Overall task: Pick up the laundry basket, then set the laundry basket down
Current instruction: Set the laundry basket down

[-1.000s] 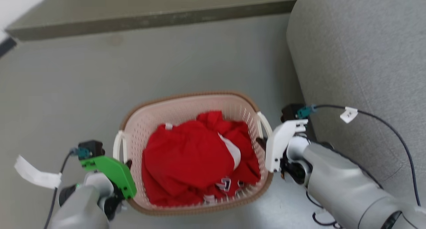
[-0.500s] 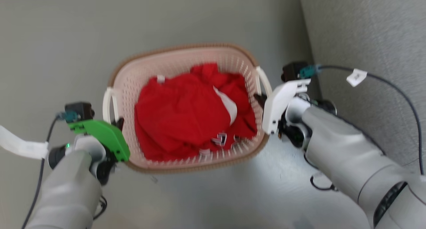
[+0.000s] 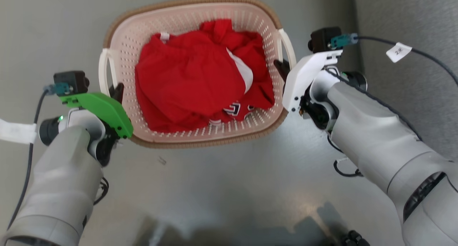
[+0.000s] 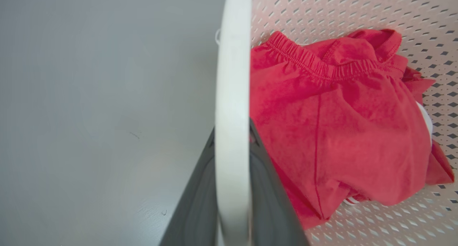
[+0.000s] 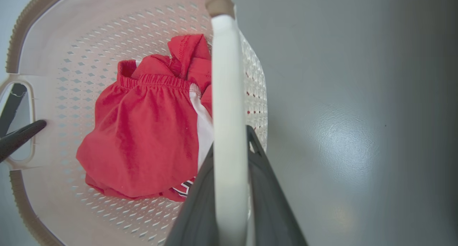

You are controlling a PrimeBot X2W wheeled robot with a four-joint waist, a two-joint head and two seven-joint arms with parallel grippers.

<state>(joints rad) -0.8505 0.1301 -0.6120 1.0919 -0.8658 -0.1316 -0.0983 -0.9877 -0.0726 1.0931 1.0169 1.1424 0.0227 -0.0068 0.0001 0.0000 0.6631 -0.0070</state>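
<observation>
My jaws are closed tight on both sides. My left gripper (image 3: pixel 118 90) pinches its two dark fingers on the left loop handle (image 3: pixel 103 70) of the laundry basket (image 3: pixel 186 143), and my right gripper (image 3: pixel 281 67) pinches the right loop handle (image 3: pixel 290 46) the same way. In each wrist view the white bar runs straight up between my fingers. The basket sits between my two arms, straight ahead of me, over the grey floor (image 3: pixel 229 188); I cannot tell whether its base touches. It is a pale pink rounded rectangle. Rows of small holes pierce its walls, and its rim is a brown woven-look band. Inside lies a crumpled heap of red clothes (image 3: pixel 189 81) with a white stripe. A grey upholstered surface (image 3: pixel 411 13) stands near on my right.
</observation>
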